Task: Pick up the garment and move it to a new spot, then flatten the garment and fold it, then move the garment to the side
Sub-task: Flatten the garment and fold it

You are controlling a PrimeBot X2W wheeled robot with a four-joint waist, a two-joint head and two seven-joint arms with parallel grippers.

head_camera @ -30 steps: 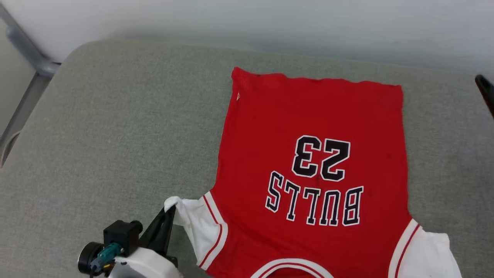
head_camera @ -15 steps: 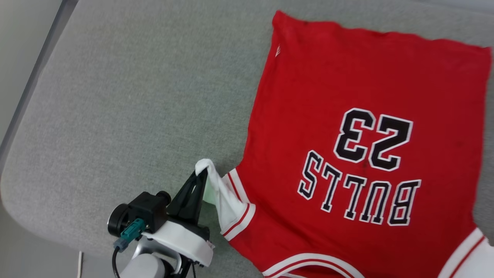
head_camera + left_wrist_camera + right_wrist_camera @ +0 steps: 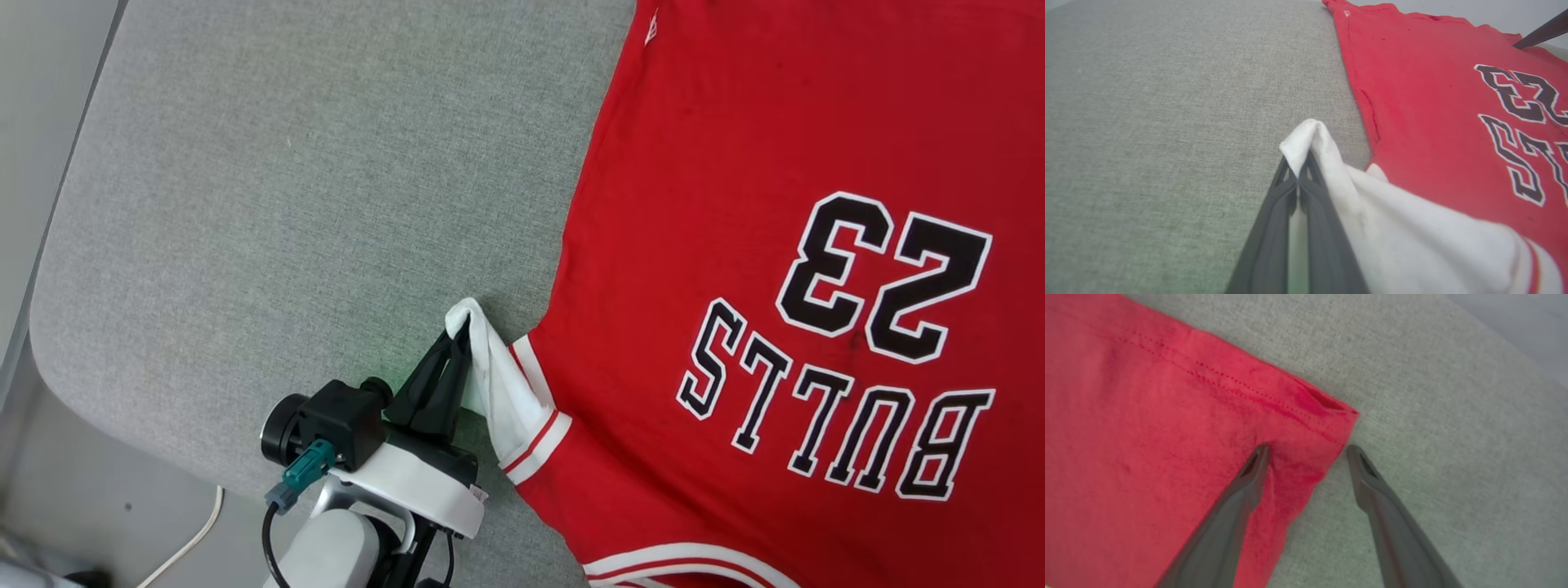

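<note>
Two grippers attend the garment (image 3: 718, 147), which lies spread and print-up on the grey cushion (image 3: 269, 204), towards the cushion's right side. The left gripper (image 3: 459, 339) is clamped on the tip of the white sleeve (image 3: 502, 392), raised just off the cushion near its front edge. The right gripper (image 3: 1306, 451) stands with jaws apart astride the hem corner (image 3: 1331, 414), one finger on cloth, one on cushion. Judged stage: flattening, ahead of the fold. Next move requires the right jaws to close on that corner before any pull. Red body is largely smooth; striped trim and sleeve are bunched.
</note>
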